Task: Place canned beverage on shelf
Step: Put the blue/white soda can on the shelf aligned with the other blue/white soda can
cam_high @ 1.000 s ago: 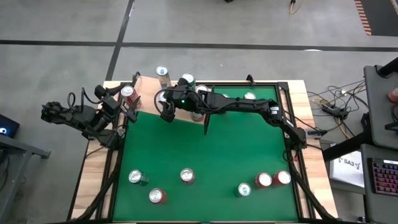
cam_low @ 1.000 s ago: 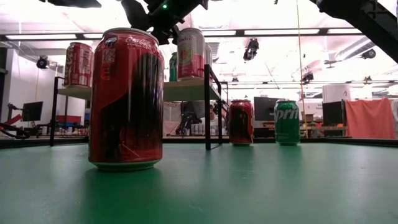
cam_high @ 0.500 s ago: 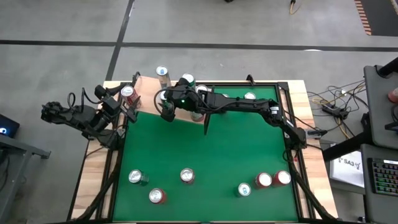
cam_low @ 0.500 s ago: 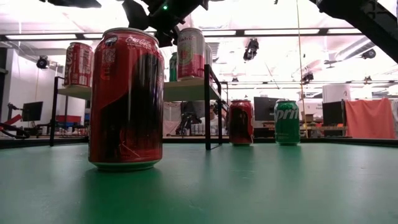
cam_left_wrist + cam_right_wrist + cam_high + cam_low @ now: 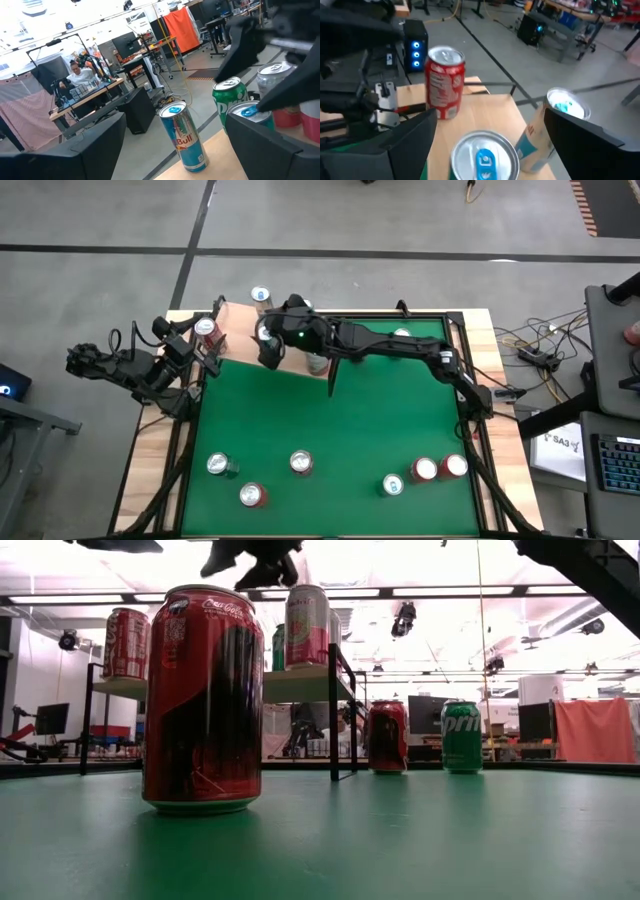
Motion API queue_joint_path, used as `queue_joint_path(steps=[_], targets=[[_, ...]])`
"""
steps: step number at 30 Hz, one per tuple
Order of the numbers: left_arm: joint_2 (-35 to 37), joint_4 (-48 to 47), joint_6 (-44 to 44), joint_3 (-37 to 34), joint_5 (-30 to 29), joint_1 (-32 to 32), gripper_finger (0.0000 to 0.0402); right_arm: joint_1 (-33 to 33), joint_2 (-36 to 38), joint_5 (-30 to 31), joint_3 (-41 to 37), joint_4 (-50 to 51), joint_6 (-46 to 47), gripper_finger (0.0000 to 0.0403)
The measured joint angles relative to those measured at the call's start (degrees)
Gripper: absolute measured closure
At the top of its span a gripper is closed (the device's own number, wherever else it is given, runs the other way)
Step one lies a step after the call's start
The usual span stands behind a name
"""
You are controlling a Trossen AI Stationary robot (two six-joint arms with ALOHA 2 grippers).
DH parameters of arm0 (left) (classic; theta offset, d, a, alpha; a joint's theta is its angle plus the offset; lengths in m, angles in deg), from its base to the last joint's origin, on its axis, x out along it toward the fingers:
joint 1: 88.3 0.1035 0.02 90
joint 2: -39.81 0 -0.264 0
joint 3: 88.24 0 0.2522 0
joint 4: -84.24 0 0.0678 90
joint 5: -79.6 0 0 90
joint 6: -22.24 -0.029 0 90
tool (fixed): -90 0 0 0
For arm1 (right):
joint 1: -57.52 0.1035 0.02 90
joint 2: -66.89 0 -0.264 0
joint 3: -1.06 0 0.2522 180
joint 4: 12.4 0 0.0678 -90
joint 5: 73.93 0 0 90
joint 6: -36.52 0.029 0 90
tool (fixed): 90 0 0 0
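Hovering released over several shelf (image 5: 238, 330) cans, right pincer (image 5: 485, 150); eight cans on table (image 5: 330, 430).

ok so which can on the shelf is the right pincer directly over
The silver-topped can between the right pincer's open fingers; the red can and the slim blue-and-silver can stand off to either side.

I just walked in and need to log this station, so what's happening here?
The right gripper hangs open over the shelf at the table's far left corner, right above a silver-topped can standing there, not gripping it. A red can and a blue Red Bull can also stand on the shelf. The left gripper waits open beside the shelf. More cans stand along the near edge of the green table.
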Motion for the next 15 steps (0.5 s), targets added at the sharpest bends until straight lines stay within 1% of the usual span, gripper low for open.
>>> queue_joint_path(steps=[4, 8, 11, 15], targets=[[0.00, -0.27, 0.04, 0.00, 0.00, 0.00, 0.0075, 0.83, 0.60, -0.23, 2.63, 4.47, -3.05, 0.0061], [0.00, -0.46, 0.25, 0.00, 0.00, 0.00, 0.0075, 1.13, 1.07, -0.21, 3.14, 8.65, -4.91, 0.0107], [0.00, -0.44, 0.43, 0.00, 0.02, 0.02, 0.0075, 1.11, 1.34, -0.02, 3.17, 11.86, -6.00, 0.0160], [-0.02, -0.44, 0.43, 0.00, 0.07, 0.00, 0.0075, 1.05, 1.54, 0.07, 3.18, 14.28, -6.04, 0.0256]])
